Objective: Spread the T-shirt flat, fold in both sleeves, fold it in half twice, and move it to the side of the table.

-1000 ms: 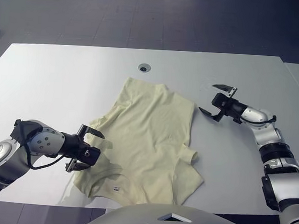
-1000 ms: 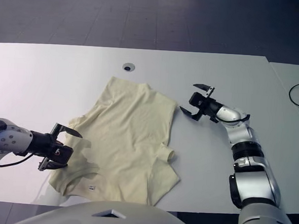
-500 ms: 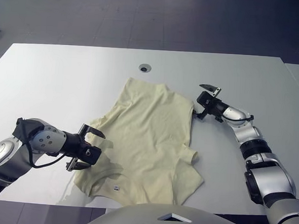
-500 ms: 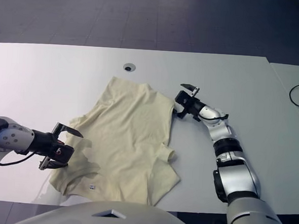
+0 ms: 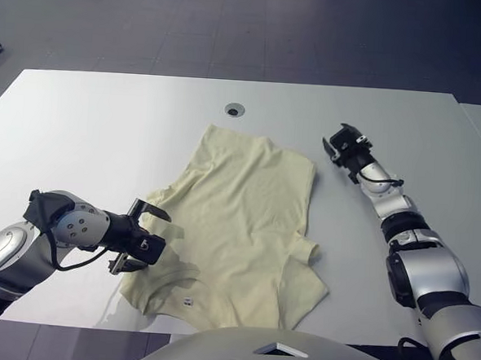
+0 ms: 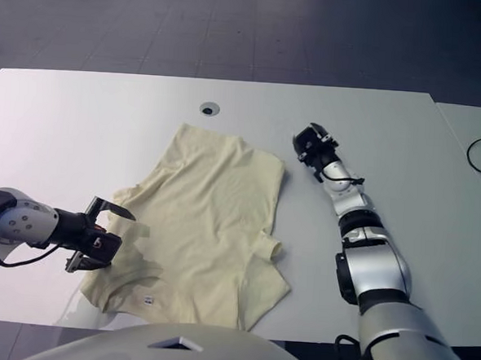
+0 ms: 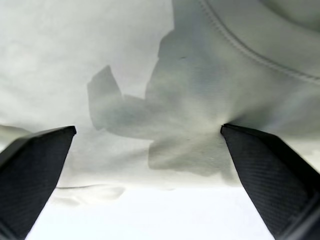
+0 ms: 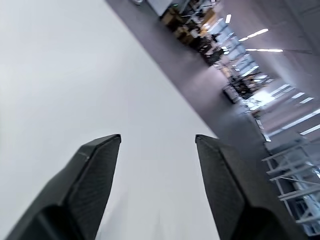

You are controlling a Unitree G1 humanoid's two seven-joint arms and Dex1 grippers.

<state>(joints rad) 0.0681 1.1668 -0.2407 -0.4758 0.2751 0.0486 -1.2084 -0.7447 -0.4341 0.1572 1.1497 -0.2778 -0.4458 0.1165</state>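
1. The left gripper (image 5: 149, 238) sits at the left edge of the T-shirt (image 5: 242, 221), down by the collar end. Its two dark fingers (image 7: 35, 170) are spread wide, with cloth lying under and between them. It is not pinching anything yet.
2. The T-shirt lies in the middle of the white table (image 5: 105, 131), collar end near the robot and bottom edge far away. I think the job now is spreading it flat.
3. To do this well, the left gripper should go low, pinch just the edge, and pull gently outward to the left. A big bite could grab two layers.
4. The shirt is soft, thin and pale yellow. It is wrinkly and bunched on the left, and the right sleeve (image 5: 305, 251) is curled in on itself. The collar has a thick stitched rim.
5. The table is smooth, hard and flat, with a small round hole (image 5: 234, 109) past the shirt. Cloth should slide on it easily.
6. The right gripper (image 5: 338, 145) is just beside the shirt's far right corner, over bare table. Its fingers (image 8: 95, 180) are partly apart and hold nothing.
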